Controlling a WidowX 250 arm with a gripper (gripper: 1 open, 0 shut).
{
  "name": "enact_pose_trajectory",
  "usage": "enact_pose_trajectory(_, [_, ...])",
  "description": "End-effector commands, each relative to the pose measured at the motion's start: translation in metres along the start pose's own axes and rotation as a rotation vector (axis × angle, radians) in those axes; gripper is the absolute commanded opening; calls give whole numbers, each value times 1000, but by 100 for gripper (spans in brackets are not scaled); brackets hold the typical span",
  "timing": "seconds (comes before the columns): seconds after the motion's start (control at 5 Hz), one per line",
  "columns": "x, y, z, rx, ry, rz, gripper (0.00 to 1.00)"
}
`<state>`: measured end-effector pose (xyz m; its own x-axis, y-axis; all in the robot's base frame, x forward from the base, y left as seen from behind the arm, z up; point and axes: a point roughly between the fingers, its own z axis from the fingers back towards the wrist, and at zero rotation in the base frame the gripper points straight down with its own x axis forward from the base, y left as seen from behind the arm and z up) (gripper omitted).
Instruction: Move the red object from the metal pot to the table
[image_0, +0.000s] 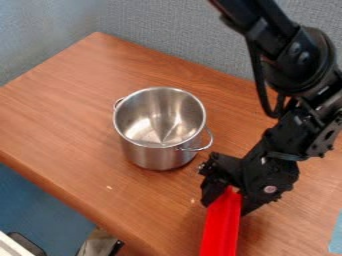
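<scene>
- Blue-grey flooring or backdrop surrounds a reddish-brown wood-grain counter (80, 90), which I see from above at an angle.
- On the counter sits the metal pot (162, 127), upright, shiny, with a small handle on its right side facing the arm; I can see its brushed inside and nothing lies in it.
- My black arm (287, 60) comes down from the top right corner, cables running along it, and bends toward the counter's near right edge.
- At its end the pincer (235, 193) points steeply down, to the lower right of the pot and clear of it.
- The red object (222, 228), a long bright block, sits between the pincer's black fingers (218, 183) at its upper end and hangs down toward the bottom edge of my view.
- I read the pincer as clamped on that block, fingers held fairly wide by it.
- The block's lower end runs out near the frame edge; I cannot tell whether it touches the counter.
</scene>
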<state>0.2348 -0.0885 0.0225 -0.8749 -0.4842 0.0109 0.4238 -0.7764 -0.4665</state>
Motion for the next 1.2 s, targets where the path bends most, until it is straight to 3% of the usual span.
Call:
enact_pose_trajectory(0.0, [-5, 12, 14, 39, 58, -3, 0])
enact_pose_trajectory(0.2, [-6, 9, 0, 81, 35, 1, 0])
enact_pose_trajectory(0.8, [-35, -6, 1, 92, 149, -52, 0])
enact_pose_trajectory(1.0, [-37, -13, 7, 134, 192, -78, 0])
